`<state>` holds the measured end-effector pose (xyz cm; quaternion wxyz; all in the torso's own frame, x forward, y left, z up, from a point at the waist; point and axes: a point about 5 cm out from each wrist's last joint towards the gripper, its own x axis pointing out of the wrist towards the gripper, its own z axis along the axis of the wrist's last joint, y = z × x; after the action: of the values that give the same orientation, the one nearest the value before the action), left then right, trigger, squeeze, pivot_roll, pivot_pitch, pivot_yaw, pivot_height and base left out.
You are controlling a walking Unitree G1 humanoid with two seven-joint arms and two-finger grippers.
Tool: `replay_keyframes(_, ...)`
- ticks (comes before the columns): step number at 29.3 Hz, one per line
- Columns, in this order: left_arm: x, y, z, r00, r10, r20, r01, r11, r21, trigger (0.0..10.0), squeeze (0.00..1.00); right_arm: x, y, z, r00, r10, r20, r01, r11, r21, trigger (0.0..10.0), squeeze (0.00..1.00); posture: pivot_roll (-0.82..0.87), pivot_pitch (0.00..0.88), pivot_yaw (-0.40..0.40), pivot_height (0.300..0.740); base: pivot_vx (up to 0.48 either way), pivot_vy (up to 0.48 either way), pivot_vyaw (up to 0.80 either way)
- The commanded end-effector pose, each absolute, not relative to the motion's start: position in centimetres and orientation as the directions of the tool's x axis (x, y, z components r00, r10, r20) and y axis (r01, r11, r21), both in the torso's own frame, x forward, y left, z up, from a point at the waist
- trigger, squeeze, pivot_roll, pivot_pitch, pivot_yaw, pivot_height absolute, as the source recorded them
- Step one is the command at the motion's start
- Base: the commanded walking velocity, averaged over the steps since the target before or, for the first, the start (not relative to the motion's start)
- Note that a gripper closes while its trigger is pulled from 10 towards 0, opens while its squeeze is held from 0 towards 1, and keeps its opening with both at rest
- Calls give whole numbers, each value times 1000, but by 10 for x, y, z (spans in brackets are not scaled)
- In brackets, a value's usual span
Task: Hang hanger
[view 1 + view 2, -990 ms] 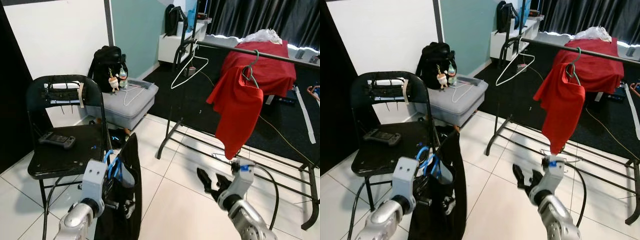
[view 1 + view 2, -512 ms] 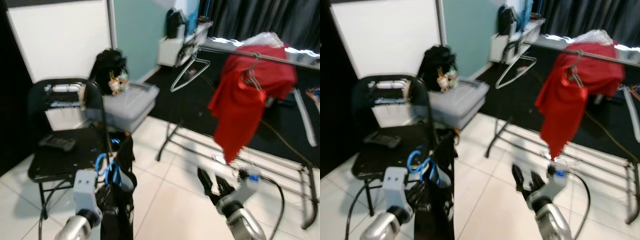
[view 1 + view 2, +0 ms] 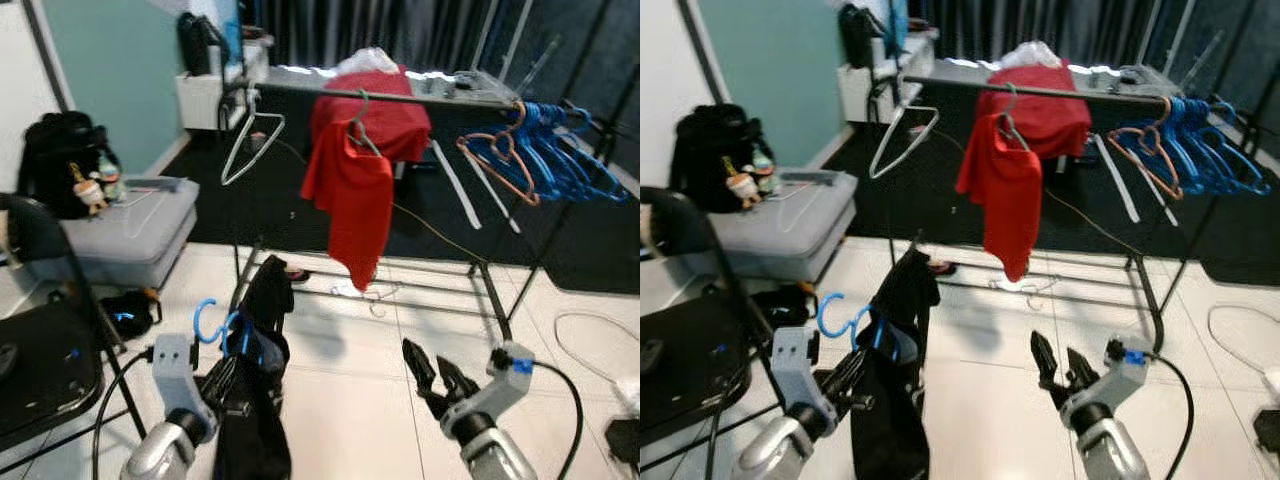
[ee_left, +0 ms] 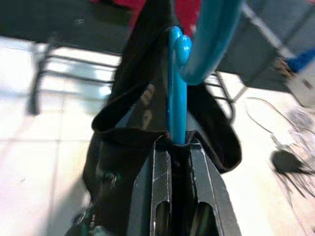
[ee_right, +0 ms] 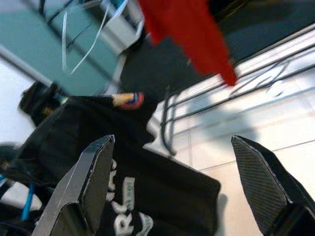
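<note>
- Clothes rack (image 3: 400, 97), the landmark: a dark rail on black legs, standing where white floor tiles meet dark carpet.
- Red shirt (image 3: 352, 195) hangs from the rail near its middle, on a grey hanger.
- Bunch of blue hangers (image 3: 560, 160) hangs at the rail's right end, an orange one among them; a white hanger (image 3: 250, 145) hangs at the left end.
- Black garment (image 3: 255, 385) hangs on a blue hanger (image 4: 176, 83), in front of the rack and to its left, low over the tiles and well apart from the rail.
- Left gripper (image 4: 178, 147) is clamped tight on the blue hanger's neck, hook upward, black cloth bunched around the fingers.
- Right gripper (image 3: 432, 378) hovers in front of the rack, below the red shirt's hem, fingers spread wide and holding nothing.
</note>
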<state>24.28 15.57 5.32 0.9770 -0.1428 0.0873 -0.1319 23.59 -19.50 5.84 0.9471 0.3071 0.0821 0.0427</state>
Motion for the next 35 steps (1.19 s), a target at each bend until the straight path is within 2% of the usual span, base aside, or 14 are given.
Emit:
replay_keyframes(1,246,154,60,949,-306,-78,276,923,-267,10000,0,237,-198,61,988,117,-103,-32,801,597,10000,0,-82,0,-21,740,0,0,0)
replay_keyframes(14,247,152,63,939,-336,-68,318,927,-197,10000,0,238,-197,63,990,108,-90,-33,801,597,10000,0,-82,0,-8,740,280,0,0)
replay_keyframes(35,249,155,62,945,-316,-83,304,943,-132,10000,0,239,-197,62,991,98,-90,-25,806,592,10000,0,-94,0,1,740,359,0,0)
